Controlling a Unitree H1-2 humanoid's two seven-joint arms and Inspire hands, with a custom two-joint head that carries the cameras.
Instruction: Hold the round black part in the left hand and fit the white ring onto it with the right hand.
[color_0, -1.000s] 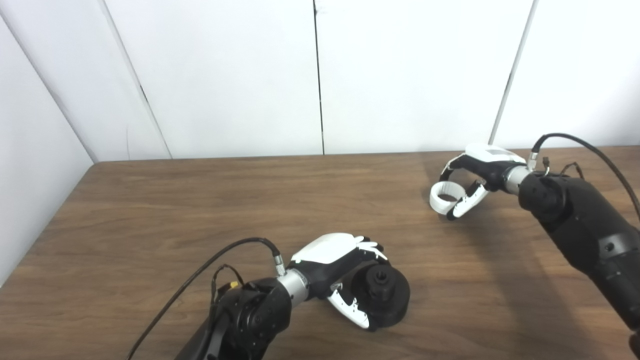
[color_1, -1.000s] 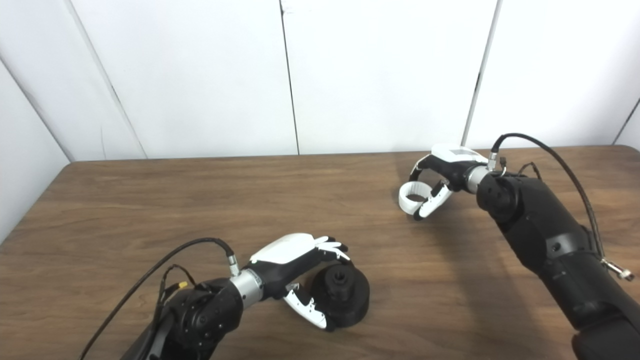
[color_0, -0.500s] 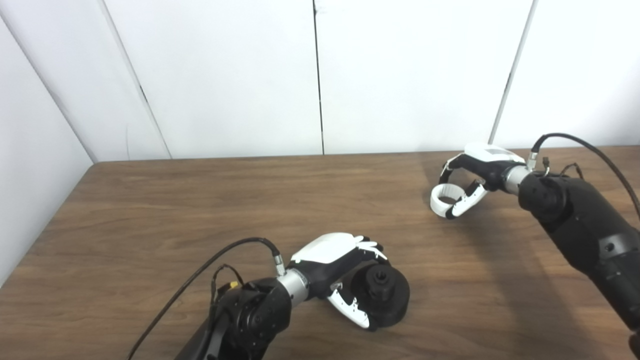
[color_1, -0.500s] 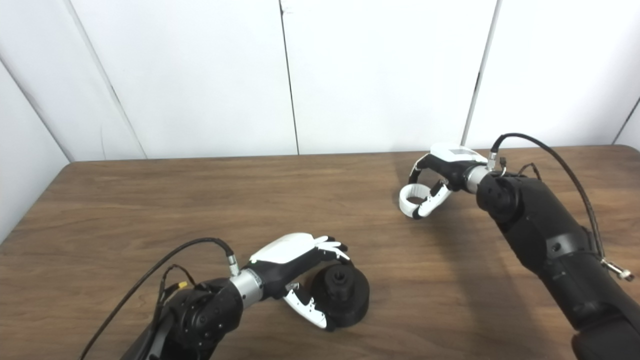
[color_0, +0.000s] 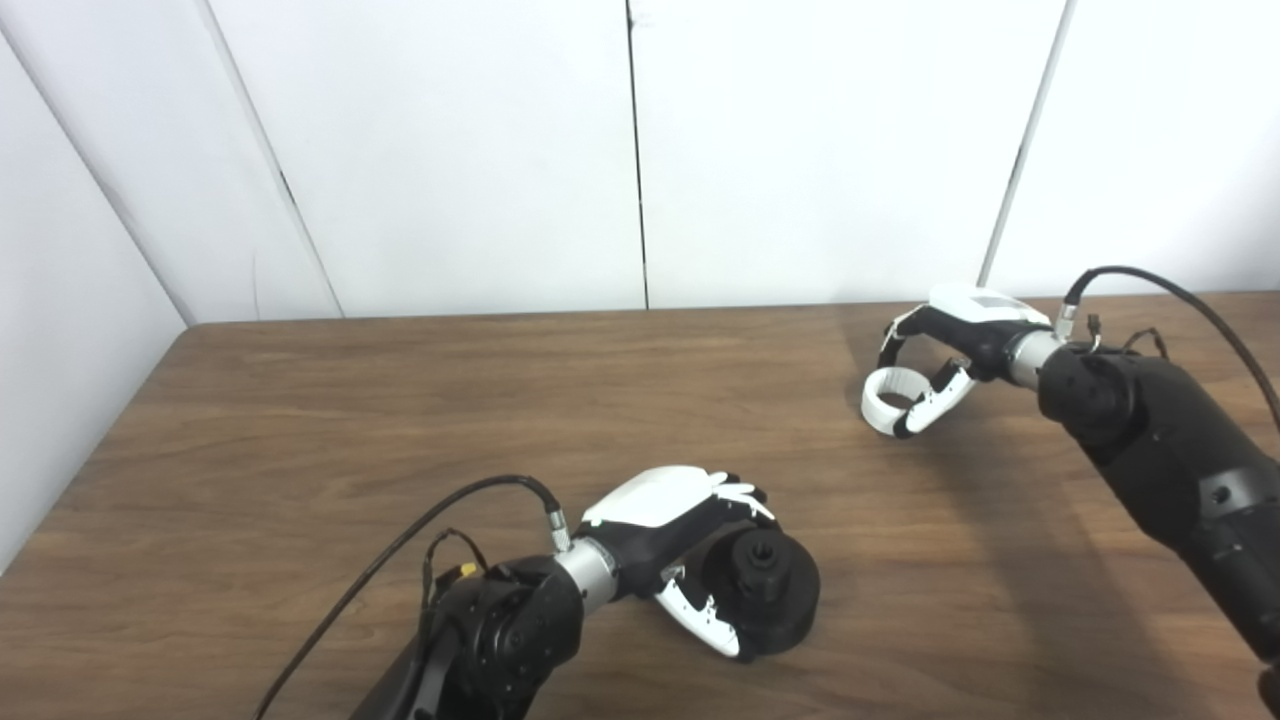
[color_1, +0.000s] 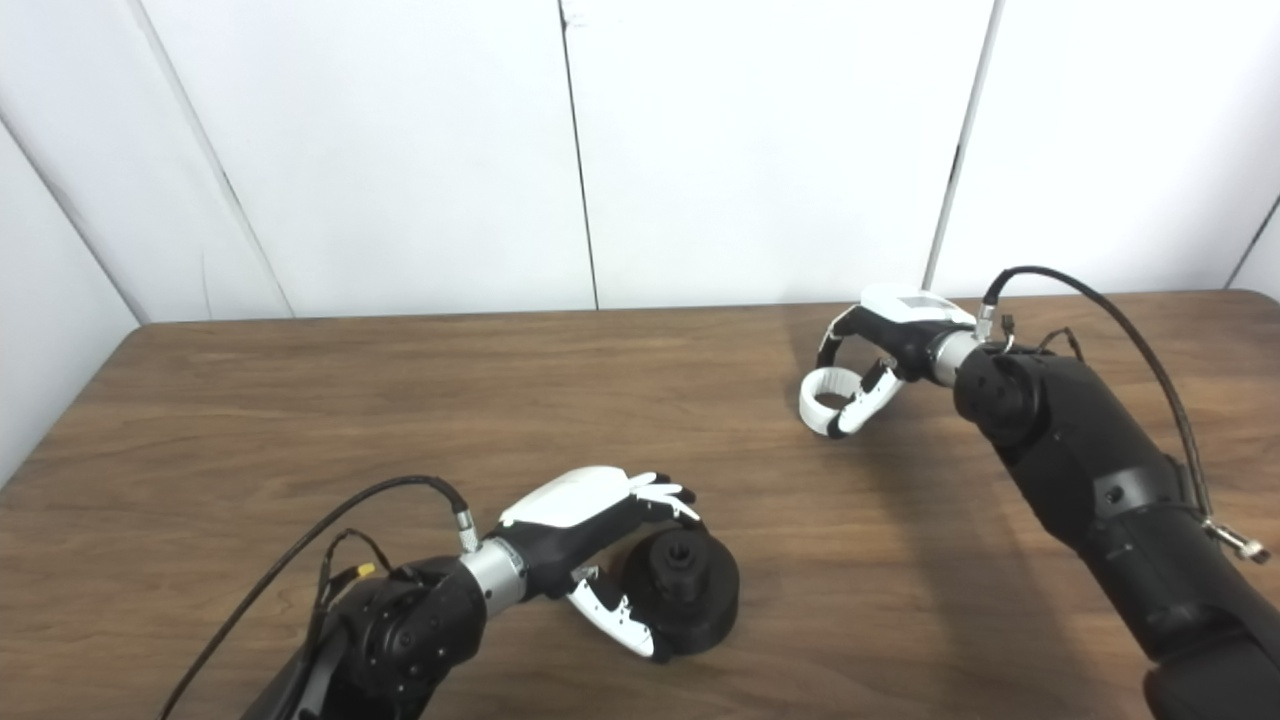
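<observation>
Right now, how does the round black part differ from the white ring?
The round black part is dark, bulky and solid with a central hub; the white ring is pale, thin and hollow. The part sits near, in the left hand; the ring sits farther, in the right hand. Both are round.

Two black robot arms reach in from the bottom edge. The left arm comes in low at lower left, its forearm angled up and to the right, a black cable looping over the wrist. The left hand (color_0: 690, 545), white-backed with black palm, is turned sideways, its fingers (color_0: 742, 493) curled above and thumb below around the round black part (color_0: 765, 592). The right arm enters from the lower right and stretches up and to the left, a cable arching over its wrist. The right hand (color_0: 940, 350) points left, palm down, fingers curved over, pinching the white ring (color_0: 888, 400) against the thumb.
</observation>
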